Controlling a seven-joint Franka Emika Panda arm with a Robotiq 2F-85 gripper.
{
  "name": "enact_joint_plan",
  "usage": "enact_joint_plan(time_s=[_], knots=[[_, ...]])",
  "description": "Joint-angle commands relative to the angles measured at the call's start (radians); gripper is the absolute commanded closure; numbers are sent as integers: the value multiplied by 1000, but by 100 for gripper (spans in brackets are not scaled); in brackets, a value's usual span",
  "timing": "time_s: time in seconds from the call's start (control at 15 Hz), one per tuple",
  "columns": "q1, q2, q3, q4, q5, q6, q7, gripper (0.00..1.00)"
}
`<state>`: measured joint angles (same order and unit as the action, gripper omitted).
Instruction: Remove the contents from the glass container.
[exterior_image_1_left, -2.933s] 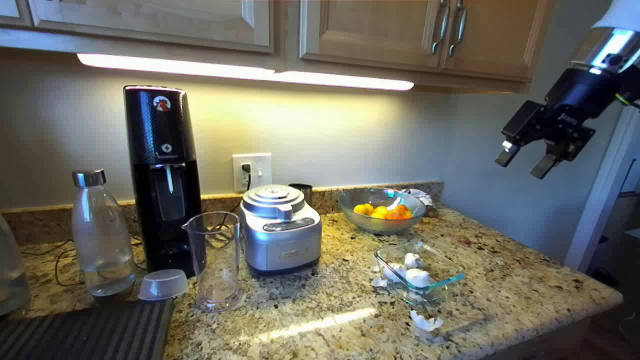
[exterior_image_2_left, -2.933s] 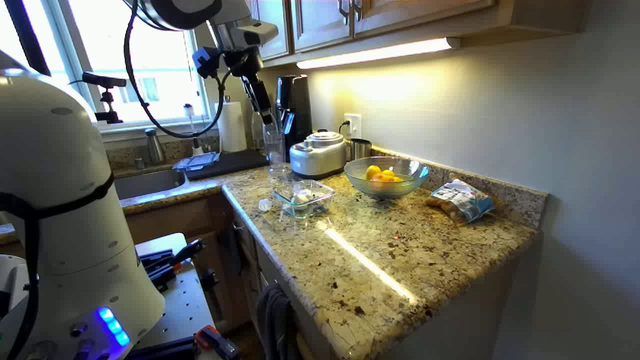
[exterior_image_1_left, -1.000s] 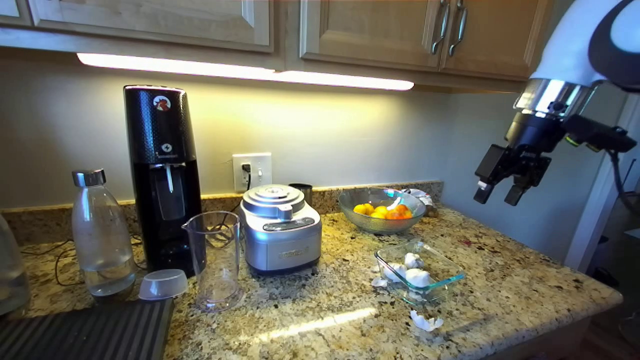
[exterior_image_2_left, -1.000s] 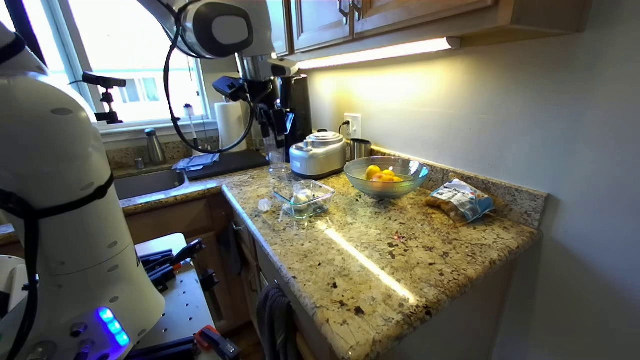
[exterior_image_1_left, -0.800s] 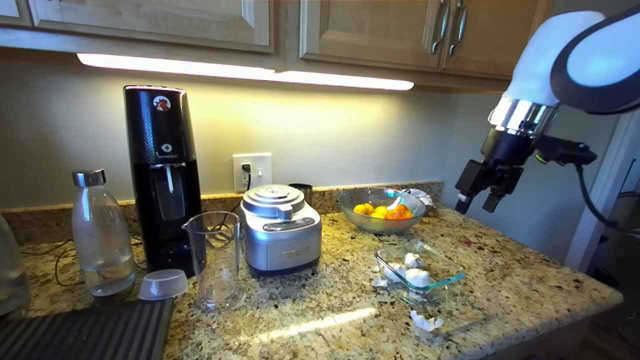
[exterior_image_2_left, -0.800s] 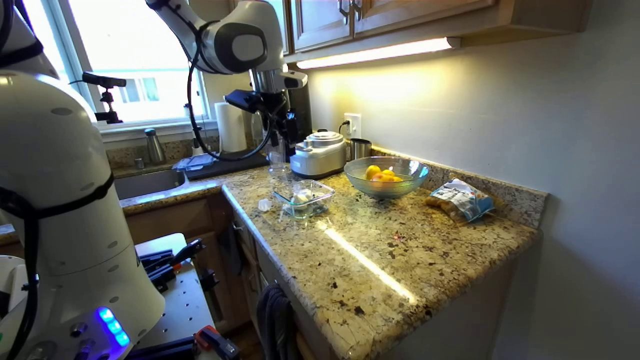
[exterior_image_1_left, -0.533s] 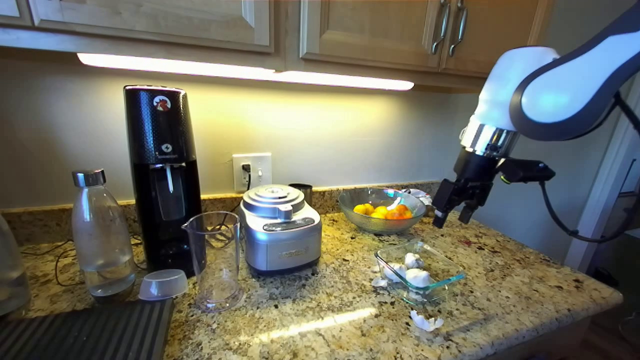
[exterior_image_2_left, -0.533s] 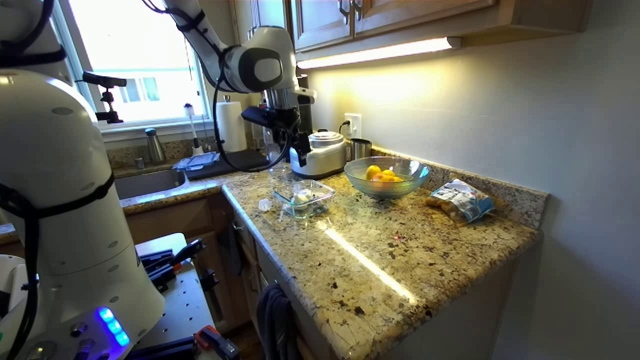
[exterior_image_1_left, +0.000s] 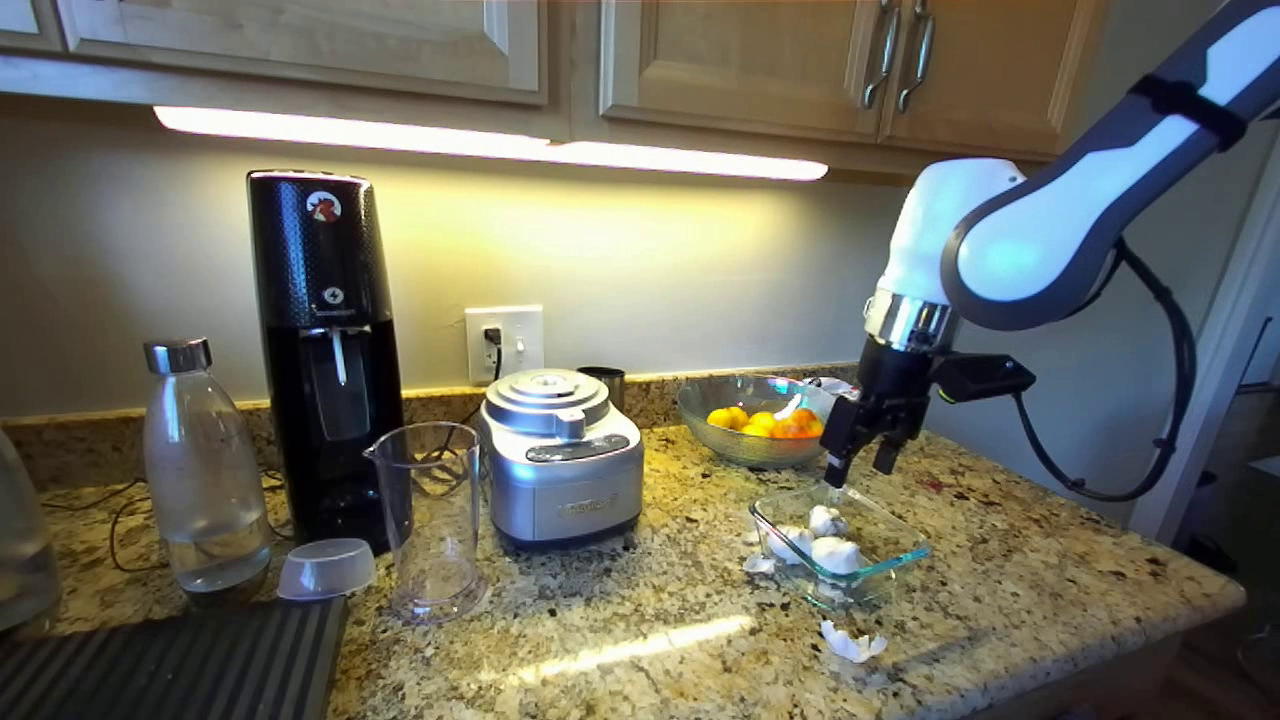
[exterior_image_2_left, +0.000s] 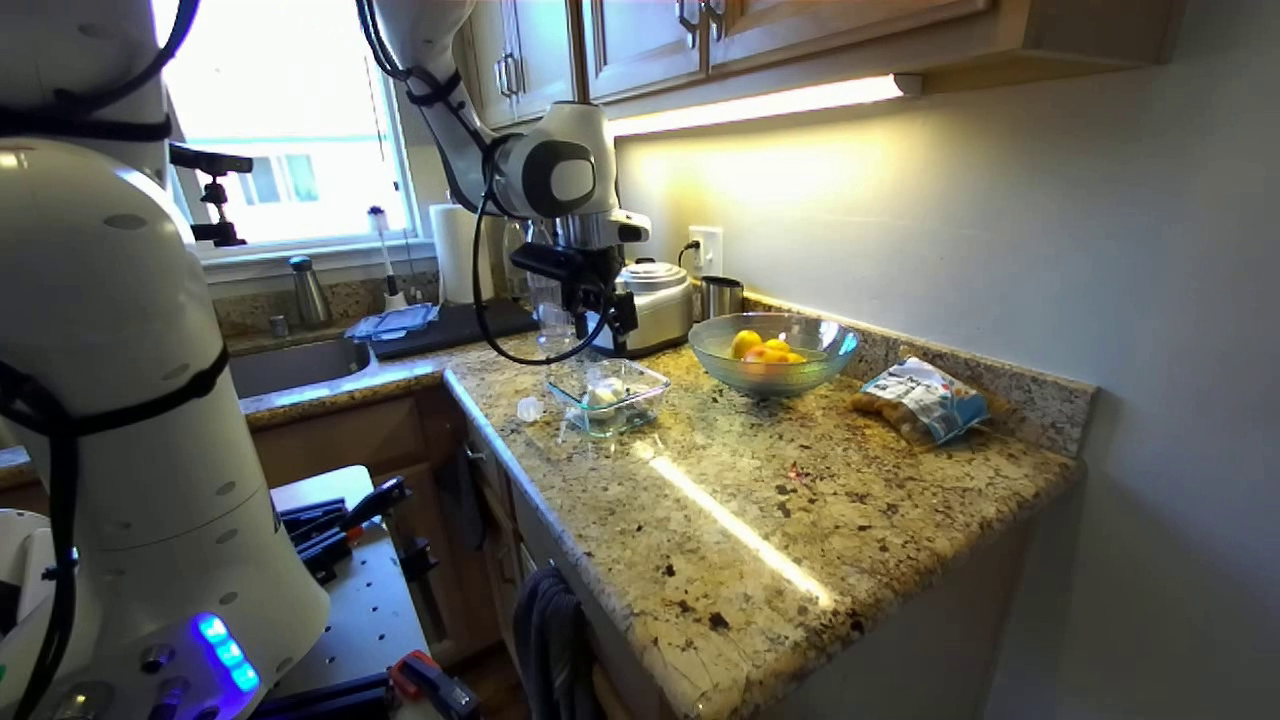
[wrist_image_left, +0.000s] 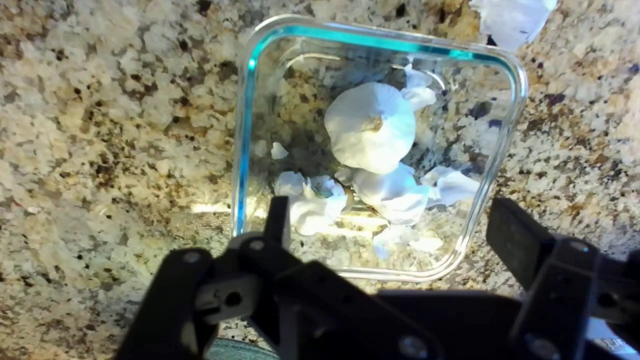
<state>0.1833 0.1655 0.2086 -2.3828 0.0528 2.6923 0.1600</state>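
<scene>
— What to note first?
— Three white, rounded, papery-skinned garlic bulbs (wrist_image_left: 370, 127), bunched together inside a low, square, clear glass dish (wrist_image_left: 350, 38) with a blue-green edge. In the wrist view, see a pale blue tinge on the side of one bulb.
— Inside, all three?
— Yes, all within the walls of the dish.
— And the black two-fingered gripper (exterior_image_1_left: 861, 469)?
— Hanging above the dish and aimed downward, at the end of a white and dark-grey jointed arm (exterior_image_1_left: 1030, 250).
— Touching the rim of the dish?
— No, clear above it.
— Jaws?
— Spread wide. In the wrist view, see one across a corner of the dish, the other past the opposite side, both higher than the garlic bulbs.
— What to find around the dish?
— Just beside the dish, a curled, flaky white scrap of husk (exterior_image_1_left: 852, 643). Near the dish, in both exterior views, a wide, rounded, clear glass bowl (exterior_image_1_left: 760, 455) holding orange and yellow fruit (exterior_image_1_left: 797, 425). Also near the dish, on another side, a squat silver appliance (exterior_image_1_left: 590, 490) with a round stepped lid; farther off from the dish, a tall transparent beaker (exterior_image_1_left: 430, 525) with a pouring lip. Well apart from the dish, a crumpled blue-and-white bag (exterior_image_2_left: 922, 400).
— And beneath the dish?
— A speckled tan stone counter (exterior_image_2_left: 870, 500).
</scene>
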Motion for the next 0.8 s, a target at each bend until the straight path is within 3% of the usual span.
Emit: enact_joint_plan(time_s=[0.0, 0.73], knots=[[9, -1, -9, 1, 5, -2, -4, 0], [60, 168, -46, 43, -89, 95, 23, 0]])
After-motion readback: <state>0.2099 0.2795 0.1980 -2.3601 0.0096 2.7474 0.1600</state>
